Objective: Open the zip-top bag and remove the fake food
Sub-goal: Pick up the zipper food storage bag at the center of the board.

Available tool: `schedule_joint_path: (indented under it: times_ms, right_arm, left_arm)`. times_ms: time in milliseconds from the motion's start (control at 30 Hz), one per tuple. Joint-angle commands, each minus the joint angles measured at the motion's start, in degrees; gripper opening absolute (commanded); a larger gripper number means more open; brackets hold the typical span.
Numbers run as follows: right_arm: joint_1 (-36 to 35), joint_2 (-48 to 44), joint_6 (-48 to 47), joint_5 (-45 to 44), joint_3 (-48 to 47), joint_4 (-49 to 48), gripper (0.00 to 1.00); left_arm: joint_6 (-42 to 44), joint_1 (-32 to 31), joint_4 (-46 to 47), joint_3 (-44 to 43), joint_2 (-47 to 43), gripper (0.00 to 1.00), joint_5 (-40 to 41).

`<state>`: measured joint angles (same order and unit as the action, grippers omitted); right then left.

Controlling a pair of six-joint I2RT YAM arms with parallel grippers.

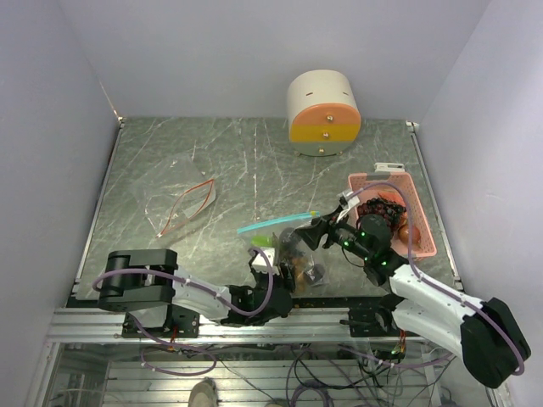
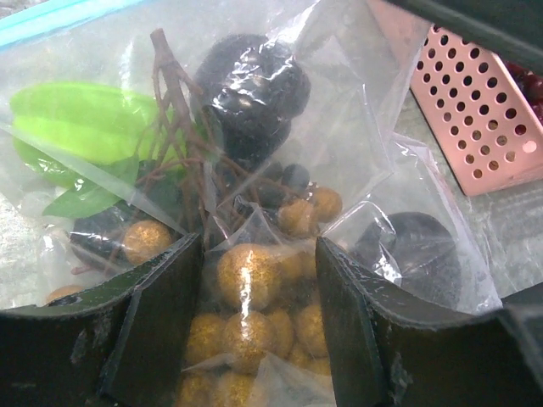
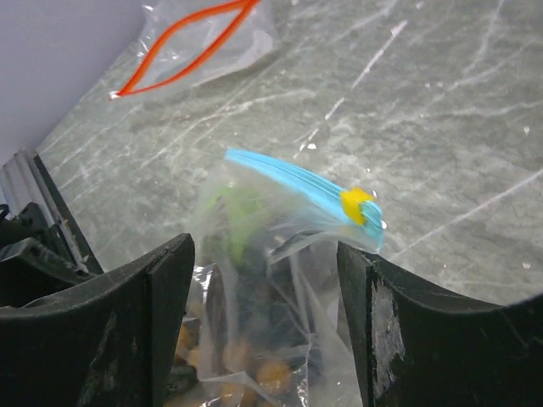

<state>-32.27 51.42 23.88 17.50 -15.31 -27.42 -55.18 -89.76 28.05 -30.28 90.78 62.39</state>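
Observation:
The clear zip-top bag (image 1: 288,248) stands near the table's front edge, its blue zip (image 3: 288,178) on top with a yellow slider (image 3: 356,203) at one end. The fake food is inside: a tan-brown grape bunch (image 2: 246,275), a dark purple bunch (image 2: 250,85) and a green piece (image 2: 85,119). My left gripper (image 2: 259,288) is shut on the bag's lower part, with the tan grapes pinched between its fingers through the plastic. My right gripper (image 3: 267,280) is open, its fingers standing wide on either side of the bag's top without touching it.
A pink perforated basket (image 1: 422,231) holding dark and orange toy fruit sits at the right, close behind the right gripper (image 1: 321,231). An empty bag with a red zip (image 1: 188,206) lies at the left. A white and orange cylinder (image 1: 322,112) stands at the back.

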Motion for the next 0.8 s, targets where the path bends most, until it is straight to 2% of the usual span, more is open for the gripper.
schedule_joint_path:
  times_ms: [0,67,167,233,267,400,533,633,767]
  right_arm:
    - [-0.2,3.0,1.5,-2.5,-0.3,-3.9,0.67]
    - [-0.2,3.5,2.0,-2.7,-0.8,-4.2,0.61]
    - [-0.2,3.3,2.4,-4.0,-1.2,-3.4,0.47]
    - [-0.3,2.5,2.4,-5.4,-1.0,-3.0,0.42]
    - [-0.3,2.3,2.3,-5.9,-0.9,-2.8,0.44]
    - [-0.2,2.2,2.5,-6.4,-1.6,-2.4,0.62]
    - [-0.2,3.9,3.7,-5.6,-2.8,-3.0,0.66]
    - [-0.2,5.4,4.8,-4.5,-3.3,-3.7,0.53]
    - [-0.2,5.7,5.4,-4.6,-3.0,-3.8,0.26]
  left_arm:
    - [-0.9,-2.1,-3.7,-0.8,3.0,0.67,-0.9]
    - [-0.6,-2.5,-3.8,-1.4,3.9,0.67,-0.8]
    - [-0.6,-3.2,-3.8,-1.7,4.6,0.67,0.1]
    - [-0.3,-3.8,-3.1,-1.2,4.7,0.66,1.1]
    - [-0.3,-3.9,-2.9,-1.1,4.6,0.66,1.7]
    - [-0.6,-4.1,-4.2,-1.3,4.0,0.66,2.6]
    - [-0.3,-4.1,-4.4,-1.7,4.1,0.66,2.7]
    - [-0.3,-4.2,-5.6,-2.4,4.4,0.66,2.9]
    - [-1.1,-4.3,-6.4,-2.5,4.4,0.66,3.4]
